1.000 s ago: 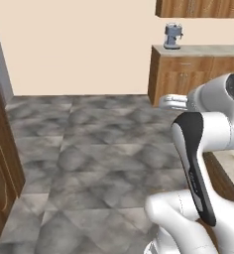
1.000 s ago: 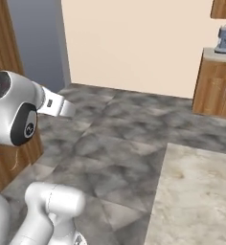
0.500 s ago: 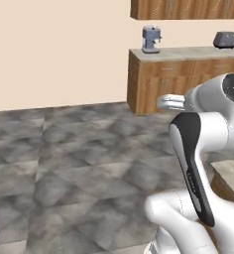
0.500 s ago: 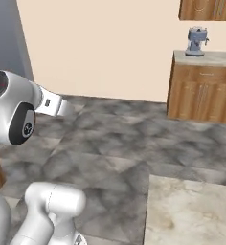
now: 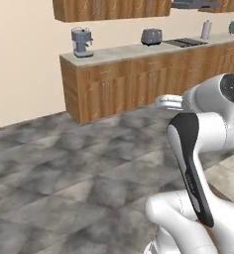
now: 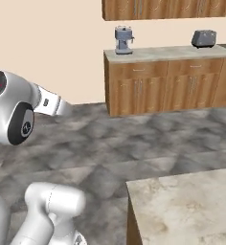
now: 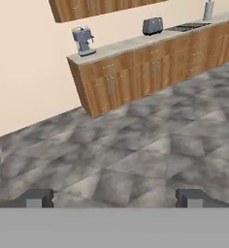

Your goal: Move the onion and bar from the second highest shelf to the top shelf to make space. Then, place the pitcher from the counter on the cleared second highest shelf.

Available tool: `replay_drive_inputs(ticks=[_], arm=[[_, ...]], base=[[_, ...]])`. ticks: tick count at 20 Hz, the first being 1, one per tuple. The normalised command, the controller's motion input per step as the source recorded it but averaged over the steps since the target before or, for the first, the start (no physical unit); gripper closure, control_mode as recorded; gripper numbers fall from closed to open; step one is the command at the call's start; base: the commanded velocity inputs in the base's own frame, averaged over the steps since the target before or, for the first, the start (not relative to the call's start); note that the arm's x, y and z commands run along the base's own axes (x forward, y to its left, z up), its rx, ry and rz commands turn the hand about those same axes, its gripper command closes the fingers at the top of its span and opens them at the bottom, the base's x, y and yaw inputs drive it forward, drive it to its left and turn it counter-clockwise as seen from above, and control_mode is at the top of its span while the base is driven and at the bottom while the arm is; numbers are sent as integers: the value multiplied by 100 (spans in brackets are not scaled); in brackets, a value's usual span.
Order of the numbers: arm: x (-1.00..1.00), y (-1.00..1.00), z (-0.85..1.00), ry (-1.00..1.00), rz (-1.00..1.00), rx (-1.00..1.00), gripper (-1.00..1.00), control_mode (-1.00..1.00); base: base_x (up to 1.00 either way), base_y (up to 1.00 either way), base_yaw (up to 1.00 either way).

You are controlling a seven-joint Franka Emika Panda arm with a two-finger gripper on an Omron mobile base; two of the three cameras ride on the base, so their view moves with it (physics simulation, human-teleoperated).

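We see our gripper (image 7: 114, 197) in the hand view, its two dark fingertips (image 7: 36, 197) rising far apart at the bottom with nothing between them, so the jaws stand wide apart and empty. Beyond them lies grey marbled floor (image 7: 136, 145), and the hand looks across it toward the counter (image 7: 136, 46) along the beige wall.

On that far counter we make out a grey coffee machine (image 7: 82, 40) near its left end, a grey toaster (image 7: 152, 25) further along, a dark stovetop (image 7: 187, 26) after it, and a pale upright cylinder (image 7: 209, 8) near the right edge (too small for us to name more closely). Brown wooden cabinet fronts (image 7: 150, 72) run beneath the slab, and wooden wall cabinets (image 7: 97, 7) hang above.

In the left base view our white arm (image 5: 198, 149) rises at the lower right, with the coffee machine (image 5: 81, 41) and toaster (image 5: 151, 35) on the counter (image 5: 119, 51) behind it.

In the right base view the arm (image 6: 16, 112) stands at the left, and a nearer beige-grey marbled slab (image 6: 186, 203) fills the lower right corner; the coffee machine (image 6: 123, 39) and toaster (image 6: 203, 38) sit on the far counter (image 6: 167, 51), well apart from each other.
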Motion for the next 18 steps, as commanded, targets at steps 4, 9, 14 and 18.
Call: replay_drive_inputs(ticks=[4,9,14,18], arm=[[0,0,0,0,0,0,-100,100],[0,0,0,0,0,0,-100,100],[0,0,0,0,0,0,-100,100],[0,0,0,0,0,0,-100,100]], base=[[21,43,-72],[29,60,-68],[42,81,-61],[46,73,-63]])
